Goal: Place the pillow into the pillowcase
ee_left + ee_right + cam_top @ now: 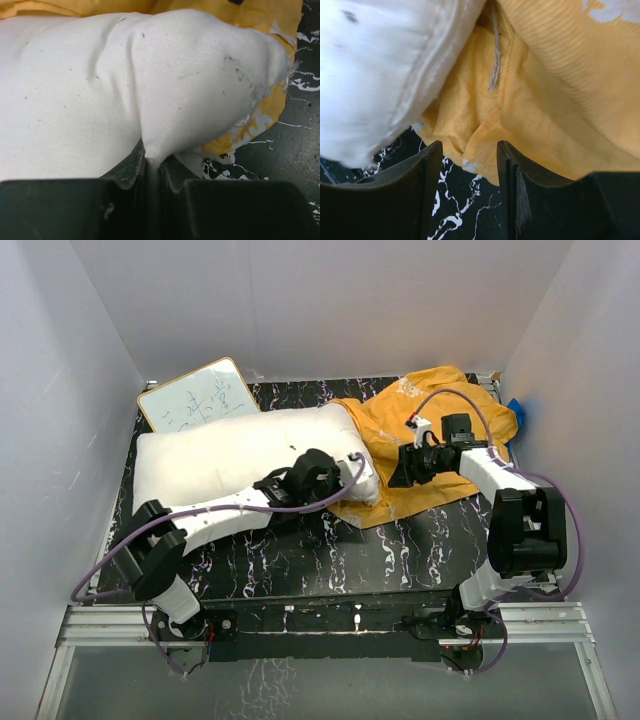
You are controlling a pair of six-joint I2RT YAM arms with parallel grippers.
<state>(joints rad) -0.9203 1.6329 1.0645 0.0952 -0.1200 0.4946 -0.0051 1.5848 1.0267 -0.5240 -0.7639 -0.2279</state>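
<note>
Tabletop (300, 560) black w/ white veins, pillow (220, 455) on it, white walls (300, 300)

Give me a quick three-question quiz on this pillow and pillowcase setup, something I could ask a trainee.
1. True or false: the left gripper is shut on a pinch of the pillow.
2. Pick one: what lies under the pillow's right end? A whiteboard; B pillowcase; C box.
3. Fill in: the right gripper has its jaws ___ with nothing between them.

Key: 1 true. 2 B. 3 open.
</note>
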